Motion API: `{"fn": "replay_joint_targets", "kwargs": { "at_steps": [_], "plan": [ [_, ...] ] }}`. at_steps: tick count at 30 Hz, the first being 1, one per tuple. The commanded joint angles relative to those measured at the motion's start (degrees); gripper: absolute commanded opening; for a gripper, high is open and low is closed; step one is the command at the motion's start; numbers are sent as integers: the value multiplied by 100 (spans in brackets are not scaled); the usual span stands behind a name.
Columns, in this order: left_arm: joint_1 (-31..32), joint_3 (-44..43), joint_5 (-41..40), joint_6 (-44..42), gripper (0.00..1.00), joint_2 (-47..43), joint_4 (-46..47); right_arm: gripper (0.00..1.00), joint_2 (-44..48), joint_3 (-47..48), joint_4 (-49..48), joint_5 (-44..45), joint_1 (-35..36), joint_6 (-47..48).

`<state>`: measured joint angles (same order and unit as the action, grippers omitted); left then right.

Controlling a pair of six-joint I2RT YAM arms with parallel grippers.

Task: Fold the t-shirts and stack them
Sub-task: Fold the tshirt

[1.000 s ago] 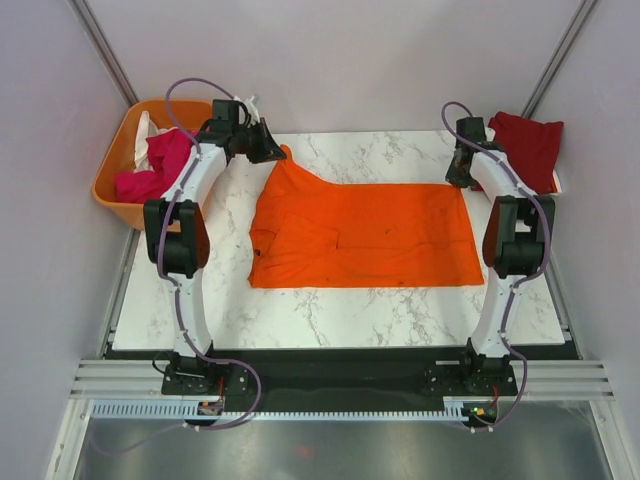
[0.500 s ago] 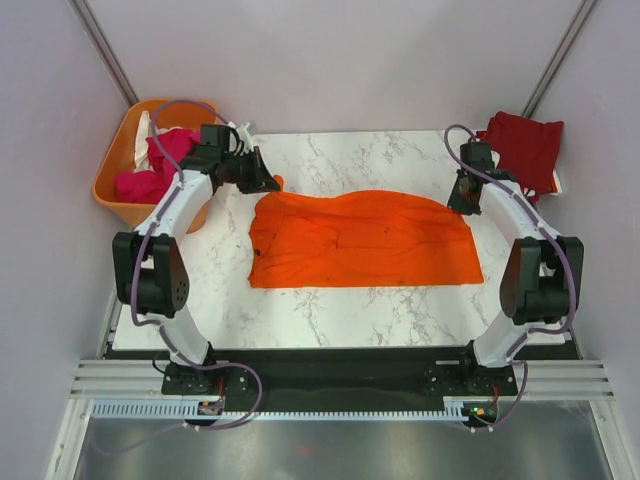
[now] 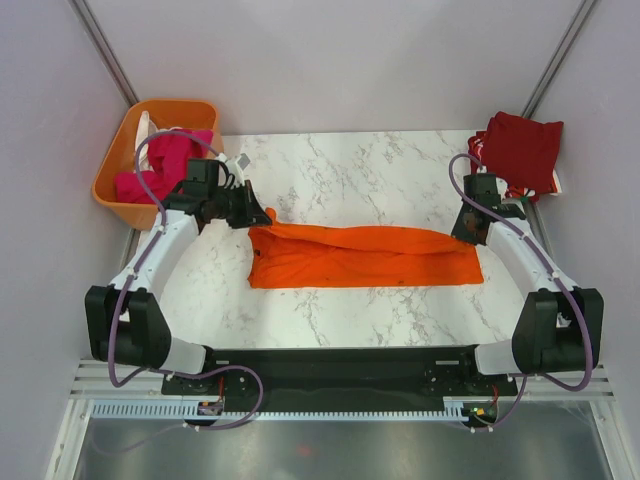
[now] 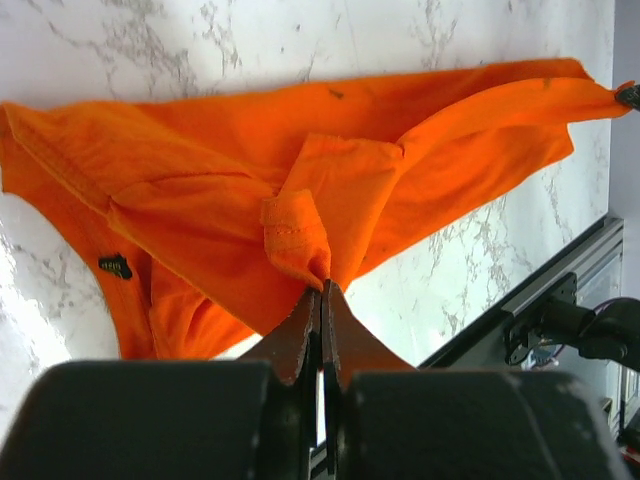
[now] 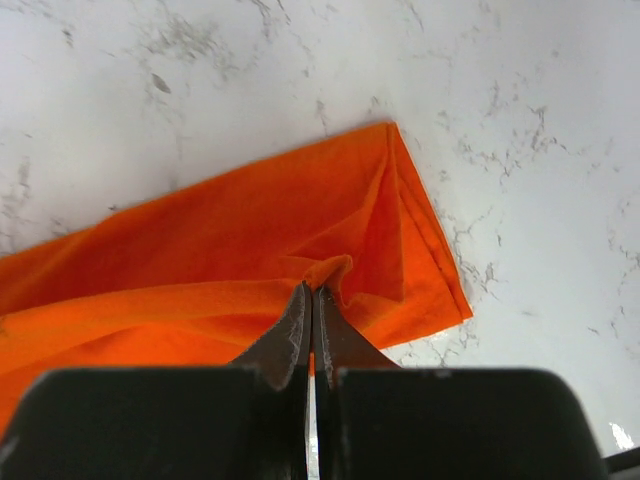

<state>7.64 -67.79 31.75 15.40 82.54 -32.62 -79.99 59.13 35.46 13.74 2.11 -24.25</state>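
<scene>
The plain orange t-shirt [image 3: 360, 256] lies mid-table as a long narrow band, its far half drawn over the near half. My left gripper [image 3: 262, 217] is shut on the shirt's far left corner; the left wrist view shows the cloth [image 4: 300, 215] pinched at the fingertips [image 4: 322, 288]. My right gripper [image 3: 466, 232] is shut on the far right corner; the right wrist view shows a fold of cloth [image 5: 250, 250] in the tips [image 5: 313, 290]. A dark red t-shirt [image 3: 525, 148] lies at the far right corner. Magenta [image 3: 150, 175] and white [image 3: 145, 128] shirts sit in the basket.
The rigid orange plastic basket [image 3: 168, 107] stands off the table's far left corner. White marble table [image 3: 340, 160] has bare surface beyond and in front of the orange shirt. Purple walls and metal posts enclose the cell; a black rail runs along the near edge.
Both grippers pulled the orange shirt's far edge toward the near edge. The shirt went from spread flat to a narrow folded band. Both arms swung nearer to the bases.
</scene>
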Motion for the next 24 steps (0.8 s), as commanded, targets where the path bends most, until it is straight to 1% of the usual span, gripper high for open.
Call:
{"fn": "replay_joint_targets", "kwargs": {
  "at_steps": [1,8,10,12,13,14,15,16,17,18,19,21,24],
  "plan": [
    [10,345,-116,-239,2,-387,-86,0,263,-226,110,322,9,-106],
    [18,1030,-177,-107,2,-871,-209,0,528,-613,163,630,0,-247],
    [18,1145,-248,-90,3,-959,-288,5,589,-692,171,709,-9,-343],
    [18,1311,-379,-37,6,-977,-402,27,624,-850,180,736,-96,-431],
    [18,1364,-388,-28,9,-977,-464,45,668,-920,180,727,-131,-466],
    [27,1469,-406,-11,14,-960,-612,81,686,-1043,172,727,-184,-493],
    [36,1523,-406,24,23,-968,-683,86,712,-1088,163,762,-193,-528],
    [36,1584,-415,33,30,-977,-728,91,765,-1132,163,771,-359,-667],
    [53,1645,-632,120,40,-1003,-824,98,809,-1176,163,736,-395,-712],
    [71,1637,-669,217,69,-1012,-877,98,844,-1176,145,692,-422,-782],
    [80,1629,-618,227,83,-1029,-921,98,888,-1167,110,648,-422,-853],
    [80,1567,-415,262,100,-1143,-948,98,906,-1071,57,490,-422,-862],
    [80,1488,-678,358,100,-1267,-974,98,818,-834,5,341,-413,-713]
  ]
}}
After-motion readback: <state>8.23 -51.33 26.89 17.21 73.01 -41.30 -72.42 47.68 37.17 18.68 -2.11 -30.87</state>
